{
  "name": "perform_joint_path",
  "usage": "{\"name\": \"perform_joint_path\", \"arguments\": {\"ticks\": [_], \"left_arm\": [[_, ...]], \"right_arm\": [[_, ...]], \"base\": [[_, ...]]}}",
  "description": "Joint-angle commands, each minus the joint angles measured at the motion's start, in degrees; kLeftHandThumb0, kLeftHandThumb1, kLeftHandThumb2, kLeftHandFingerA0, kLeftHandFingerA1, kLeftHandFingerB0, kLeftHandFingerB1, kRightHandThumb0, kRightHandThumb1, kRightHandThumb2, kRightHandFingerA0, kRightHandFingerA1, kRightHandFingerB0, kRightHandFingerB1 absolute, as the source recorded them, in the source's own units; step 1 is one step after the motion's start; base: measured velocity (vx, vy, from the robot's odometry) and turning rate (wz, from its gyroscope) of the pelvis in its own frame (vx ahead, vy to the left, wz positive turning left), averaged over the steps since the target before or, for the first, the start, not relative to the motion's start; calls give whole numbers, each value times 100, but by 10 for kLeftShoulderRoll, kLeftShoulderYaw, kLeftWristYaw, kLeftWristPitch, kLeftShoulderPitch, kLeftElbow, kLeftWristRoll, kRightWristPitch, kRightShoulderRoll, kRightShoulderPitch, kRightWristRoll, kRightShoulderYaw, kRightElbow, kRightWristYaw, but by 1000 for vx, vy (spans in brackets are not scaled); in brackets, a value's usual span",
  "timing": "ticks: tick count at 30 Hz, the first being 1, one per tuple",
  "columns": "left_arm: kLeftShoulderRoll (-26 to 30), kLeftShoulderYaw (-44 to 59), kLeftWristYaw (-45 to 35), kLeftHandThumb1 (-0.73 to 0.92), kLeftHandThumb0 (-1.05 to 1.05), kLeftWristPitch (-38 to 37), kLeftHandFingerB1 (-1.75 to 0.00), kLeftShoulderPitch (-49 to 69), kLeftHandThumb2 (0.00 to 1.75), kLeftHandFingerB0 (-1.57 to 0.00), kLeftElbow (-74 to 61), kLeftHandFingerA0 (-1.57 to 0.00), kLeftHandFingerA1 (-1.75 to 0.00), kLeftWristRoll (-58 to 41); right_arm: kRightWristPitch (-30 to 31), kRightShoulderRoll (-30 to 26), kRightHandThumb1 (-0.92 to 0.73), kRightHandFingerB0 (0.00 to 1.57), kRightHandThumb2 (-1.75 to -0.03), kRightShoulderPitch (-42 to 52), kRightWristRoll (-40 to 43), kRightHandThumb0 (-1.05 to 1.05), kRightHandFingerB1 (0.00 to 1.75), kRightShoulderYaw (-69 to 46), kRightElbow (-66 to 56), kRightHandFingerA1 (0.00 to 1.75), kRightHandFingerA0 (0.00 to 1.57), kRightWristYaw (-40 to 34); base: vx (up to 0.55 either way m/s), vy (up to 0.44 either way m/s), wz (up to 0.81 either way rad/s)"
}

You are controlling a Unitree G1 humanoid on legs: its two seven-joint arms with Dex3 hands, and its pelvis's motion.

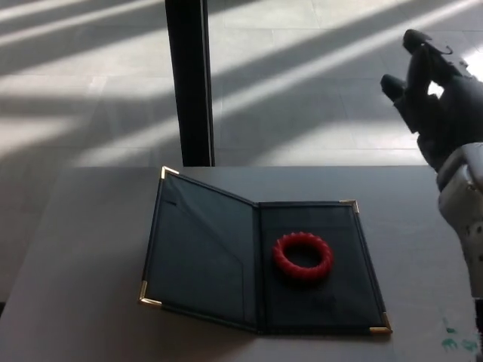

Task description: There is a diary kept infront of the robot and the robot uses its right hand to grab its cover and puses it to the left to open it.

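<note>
Sunlit tiled floor w/ shadow stripes fills the background, plus a dark post (189, 79) running up at 12 o'clock, right behind the grey table (83, 249).

Diary (256, 260) sits mid-table and you can see it's already lying open: cover (200, 253) flopped out to the 9 o'clock side, not quite flat imo, its far corner looks a bit raised. Spine runs roughly 12-to-6, so the whole thing's long axis is now 9-to-3. Gold corner caps on the outer corners. There's a red ring (303, 256) sitting on the right-hand panel, touching nothing but the panel.

Your right hand (434, 94) is up at about 2 o'clock from the diary, well apart from it and off the table. Fingers are spread loosely, holding nothing. So from the fingers, the diary lies down toward 8 o'clock. Left hand isn't visible at all, so right is the only one near anything.

My read: the open step looks done, nothing left to push unless you want the cover pressed fully flat. If so you'd come back down and to the left, and watch the ring on the way.

Writing/brands: none I can read on the diary. A few greenish marks (455, 341) on the table at 5 o'clock, too small to make out.
</note>
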Motion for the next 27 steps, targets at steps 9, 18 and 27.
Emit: {"name": "perform_joint_path", "arguments": {"ticks": [9, 18, 27], "left_arm": [[8, 19, -2, 92, -95, 7, -73, 35, 144, -10, -11, -42, -98, -9], [15, 34, 25, 92, -102, -8, -97, 21, 99, -20, 17, -31, -124, -9], [11, 34, 24, 91, -95, -7, -73, 18, 141, -11, 15, -48, -100, -8]], "right_arm": [[100, -254, -91, 34, -67, 32, 113, -84, 48, -298, 0, 56, 35, 34], [27, -308, -92, 37, -69, 266, 97, -81, 46, -459, 35, 51, 38, 93], [-24, -180, -92, 27, -75, 403, 120, -72, 45, -532, 25, 49, 35, 72]], "base": [[0, 0, 0], [0, 0, 0], [0, 0, 0]]}}
